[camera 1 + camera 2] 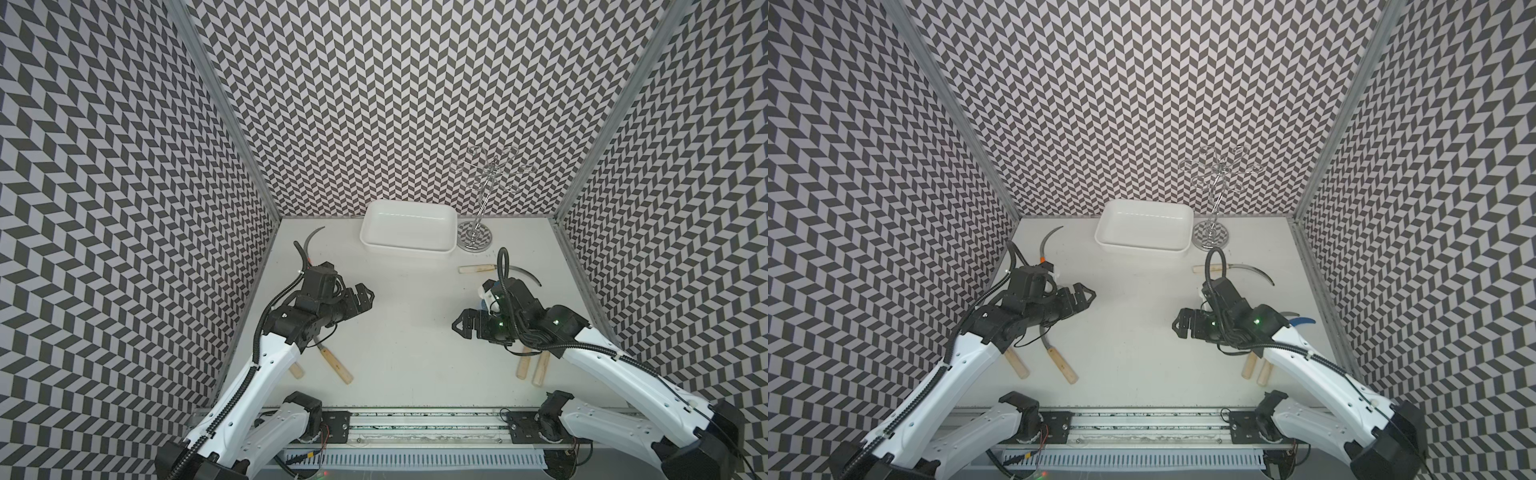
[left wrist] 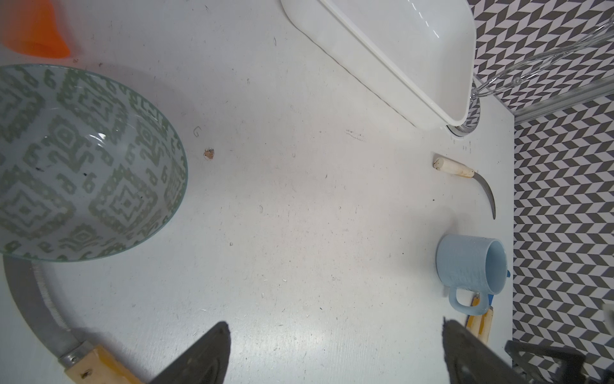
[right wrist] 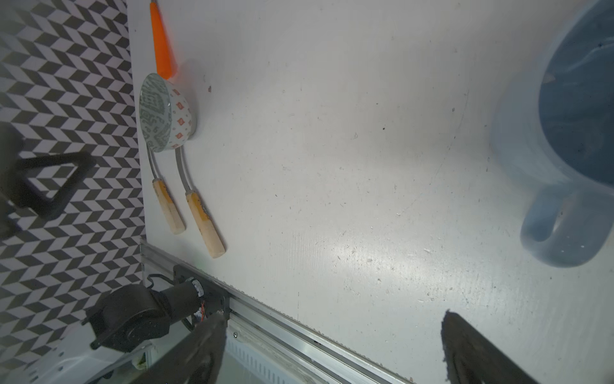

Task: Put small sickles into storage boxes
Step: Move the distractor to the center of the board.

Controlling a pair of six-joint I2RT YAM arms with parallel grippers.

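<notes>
The white storage box (image 1: 409, 226) stands empty at the back centre. A grey-bladed sickle (image 1: 309, 243) with an orange handle (image 3: 161, 43) lies at the back left. Two wooden-handled sickles (image 1: 336, 365) lie partly under my left arm. Another wooden-handled sickle (image 1: 478, 269) lies at the right, in front of the box. Two more handles (image 1: 524, 368) stick out from under my right arm, and a blue blade (image 1: 1302, 322) shows beside it. My left gripper (image 1: 368, 298) and right gripper (image 1: 455, 326) hover open and empty, facing each other across the table's middle.
A patterned bowl (image 2: 83, 159) sits below my left arm, over the two sickles' blades. A light blue mug (image 2: 471, 266) stands under my right arm. A chrome wire stand (image 1: 476, 237) rises right of the box. Patterned walls close in three sides.
</notes>
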